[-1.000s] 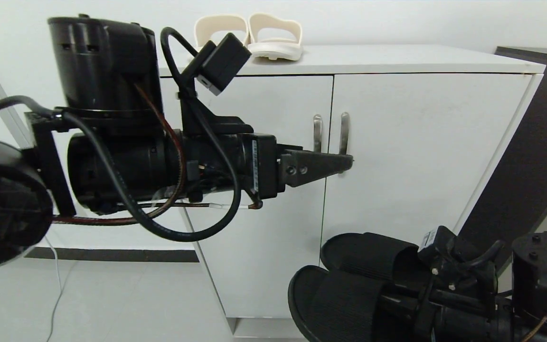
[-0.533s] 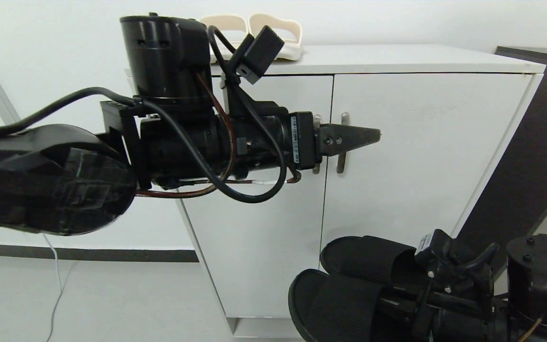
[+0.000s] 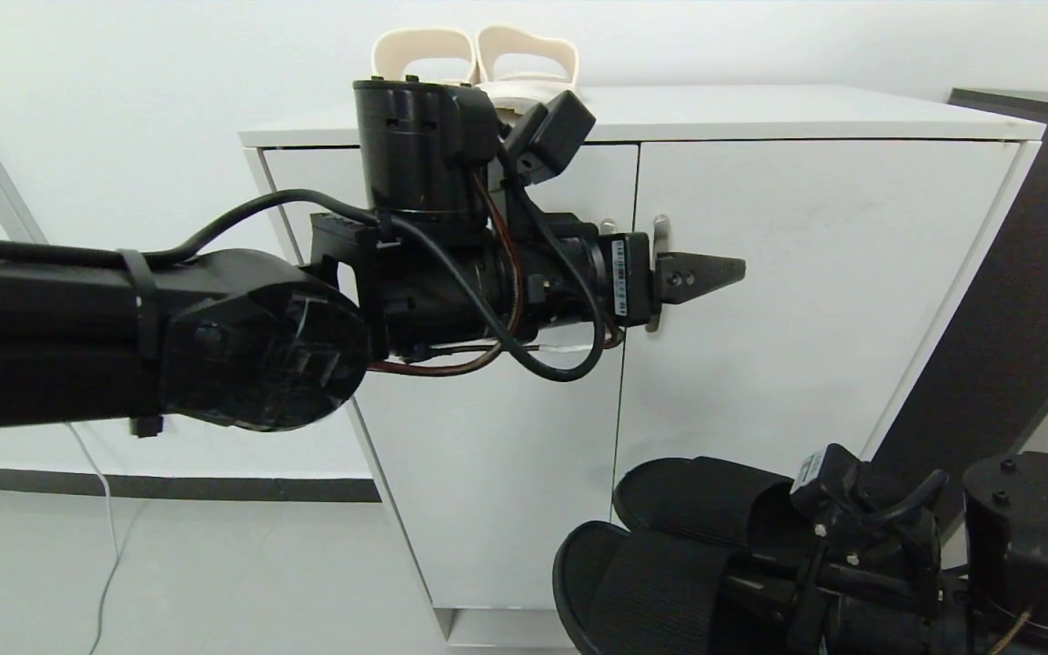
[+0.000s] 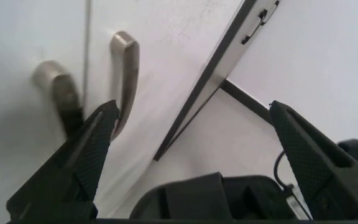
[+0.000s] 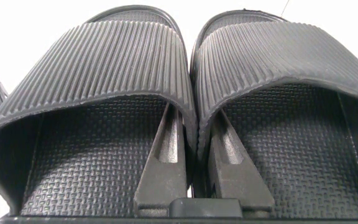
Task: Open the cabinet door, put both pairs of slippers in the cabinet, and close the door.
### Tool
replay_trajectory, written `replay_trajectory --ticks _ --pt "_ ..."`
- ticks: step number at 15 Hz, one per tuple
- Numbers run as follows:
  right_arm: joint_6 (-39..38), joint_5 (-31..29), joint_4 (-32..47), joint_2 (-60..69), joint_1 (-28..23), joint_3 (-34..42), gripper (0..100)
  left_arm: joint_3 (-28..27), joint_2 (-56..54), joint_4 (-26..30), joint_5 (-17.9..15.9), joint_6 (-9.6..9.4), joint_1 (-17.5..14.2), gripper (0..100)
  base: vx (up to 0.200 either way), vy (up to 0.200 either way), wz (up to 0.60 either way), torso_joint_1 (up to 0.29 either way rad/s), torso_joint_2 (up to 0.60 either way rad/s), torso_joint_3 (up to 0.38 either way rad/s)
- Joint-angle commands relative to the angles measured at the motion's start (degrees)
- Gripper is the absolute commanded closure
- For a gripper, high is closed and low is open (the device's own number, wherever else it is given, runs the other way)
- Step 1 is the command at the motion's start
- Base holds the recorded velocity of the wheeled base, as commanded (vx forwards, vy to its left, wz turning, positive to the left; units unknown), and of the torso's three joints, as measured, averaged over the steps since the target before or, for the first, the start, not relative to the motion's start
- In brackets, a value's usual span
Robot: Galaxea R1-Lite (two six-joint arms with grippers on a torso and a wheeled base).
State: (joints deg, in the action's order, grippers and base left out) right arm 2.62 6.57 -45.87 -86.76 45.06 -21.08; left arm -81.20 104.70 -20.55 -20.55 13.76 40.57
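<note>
Centre the left gripper (image 3: 730,270), jaws spread, around one door handle (image 3: 661,234) before clamping and pulling (right gripper (image 5: 196,124) jaws pinch the black slippers (image 5: 104,81) together)

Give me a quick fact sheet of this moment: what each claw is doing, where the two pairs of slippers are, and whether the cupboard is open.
Left gripper: open, level with the door handles, gripping nothing
Right gripper: shut on the black slippers, held low in front of the cabinet
Cream slippers: on the cabinet top
Cabinet doors: both closed
Task stage: door not yet opened
</note>
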Motion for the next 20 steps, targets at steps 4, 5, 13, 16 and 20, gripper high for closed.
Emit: replay_trajectory --ticks 4,5,13,16,20 --pt "-0.07 0.20 -0.01 -1.04 0.03 0.16 100 -4.23 5.16 -0.01 0.69 -0.49 0.04 0 0.000 0.000 0.00 0.000 0.00 0.000" --pt "0.02 0.28 -0.09 -1.04 0.03 0.51 100 -4.67 5.51 -0.01 0.69 -0.49 -0.05 0 0.000 0.000 0.00 0.000 0.00 0.000" --pt "1.07 2.22 -0.18 -0.25 1.44 2.18 100 0.43 1.20 -0.10 1.92 -0.49 -0.05 100 0.000 0.000 0.00 0.000 0.00 0.000" --pt "1.07 2.22 -0.53 -0.43 1.53 2.36 100 5.70 -2.58 -1.42 2.01 -1.02 0.12 100 0.000 0.000 0.00 0.000 0.00 0.000" --pt "1.07 2.22 -0.53 -0.69 1.61 2.36 100 13.44 -7.94 -5.64 2.01 -0.84 0.12 100 0.000 0.000 0.00 0.000 0.00 0.000"
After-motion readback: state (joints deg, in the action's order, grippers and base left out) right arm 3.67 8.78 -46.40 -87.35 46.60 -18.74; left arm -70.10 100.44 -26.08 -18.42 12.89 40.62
